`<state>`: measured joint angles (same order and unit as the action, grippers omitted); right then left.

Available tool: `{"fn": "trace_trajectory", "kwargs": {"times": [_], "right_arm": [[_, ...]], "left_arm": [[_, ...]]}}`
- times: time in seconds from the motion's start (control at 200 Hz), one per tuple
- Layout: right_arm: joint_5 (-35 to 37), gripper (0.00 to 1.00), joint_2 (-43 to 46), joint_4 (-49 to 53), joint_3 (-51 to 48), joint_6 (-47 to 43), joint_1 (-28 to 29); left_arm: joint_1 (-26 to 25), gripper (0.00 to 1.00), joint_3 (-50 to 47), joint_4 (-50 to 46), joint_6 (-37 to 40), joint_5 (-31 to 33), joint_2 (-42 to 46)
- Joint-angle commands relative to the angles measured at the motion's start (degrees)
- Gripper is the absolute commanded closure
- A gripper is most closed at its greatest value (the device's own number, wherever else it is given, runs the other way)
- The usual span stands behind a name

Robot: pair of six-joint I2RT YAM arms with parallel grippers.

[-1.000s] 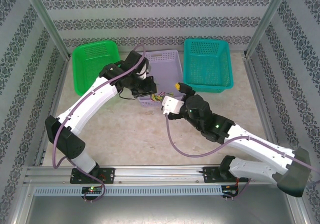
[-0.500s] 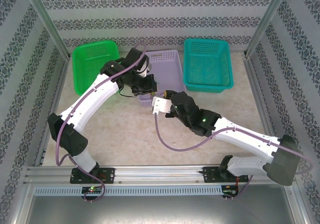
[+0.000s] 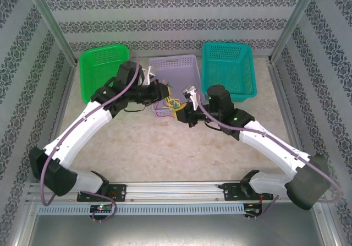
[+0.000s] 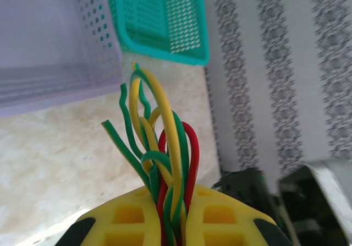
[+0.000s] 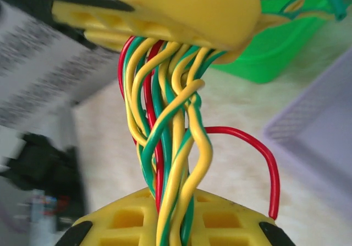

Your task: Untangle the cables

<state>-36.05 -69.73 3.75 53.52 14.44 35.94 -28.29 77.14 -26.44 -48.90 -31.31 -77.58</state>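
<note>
Left gripper (image 4: 173,205) and right gripper (image 5: 171,205) each pinch the thin yellow, green and red cables (image 5: 168,130) (twisted between them). The 2 grippers meet just in front of the lilac perforated plastic basket (image 3: 179,70).

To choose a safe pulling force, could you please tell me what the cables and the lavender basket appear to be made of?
Seemingly the cables are wire in smooth, glossy plastic insulation, yellow, green and red: they shine and hold soft bends. Apparently the lavender basket is rigid moulded plastic, semi-matt, with regular holes in its wall.
</note>
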Motion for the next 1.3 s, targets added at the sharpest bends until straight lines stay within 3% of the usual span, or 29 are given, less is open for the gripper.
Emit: {"fn": "trace_trajectory", "kwargs": {"times": [0.0,0.07,0.135,0.23,0.3,0.445,0.625,0.734,0.944,1.059,1.074,1.094,1.294], "right_arm": [[-16.6,1.0,-3.6,-2.5,-3.4,24.4,-1.1],[-13.6,1.0,-2.7,0.3,-2.9,21.2,-1.3],[-3.6,1.0,0.6,7.2,-1.3,11.9,-1.3],[14.5,1.0,5.6,15.2,1.4,-1.4,0.1],[26.1,1.0,7.8,16.6,2.0,-11.0,2.1],[37.8,1.0,6.9,16.9,2.9,-27.5,4.1],[48.0,1.0,4.2,13.8,2.9,-42.8,7.6],[51.2,1.0,3.5,11.0,2.3,-49.0,9.4],[59.5,1.0,1.1,4.9,-0.3,-62.7,15.4],[62.7,1.0,-0.3,2.8,-0.7,-67.2,16.8],[63.2,1.0,-0.5,2.3,-0.8,-67.9,17.0],[63.9,1.0,-0.6,1.7,-1.0,-68.7,17.2],[68.5,1.0,-3.1,-3.8,-1.6,-74.8,19.9]], "left_arm": [[3.0,1.0,-5.3,28.5,-5.7,0.1,4.4],[3.1,1.0,-7.1,30.4,-7.2,0.7,4.8],[3.4,0.99,-6.0,24.5,-7.2,2.5,4.6],[4.1,0.7,-0.4,6.5,-6.4,7.2,3.0],[4.3,0.55,4.9,-6.1,-6.4,10.1,1.3],[4.4,0.42,14.6,-23.7,-10.1,12.5,-2.3],[1.7,0.37,17.9,-26.6,-16.2,10.1,-4.6],[-1.4,0.35,22.7,-32.5,-15.0,10.4,-8.7],[-3.8,0.32,23.9,-31.9,-14.9,10.6,-13.4],[-4.0,0.29,26.0,-33.7,-13.5,12.2,-15.5],[-4.0,0.19,26.3,-34.0,-13.3,12.4,-15.7],[-4.1,0.16,26.5,-34.2,-13.0,12.6,-15.9],[-4.1,0.15,27.1,-36.9,-10.6,11.9,-19.0]]}}
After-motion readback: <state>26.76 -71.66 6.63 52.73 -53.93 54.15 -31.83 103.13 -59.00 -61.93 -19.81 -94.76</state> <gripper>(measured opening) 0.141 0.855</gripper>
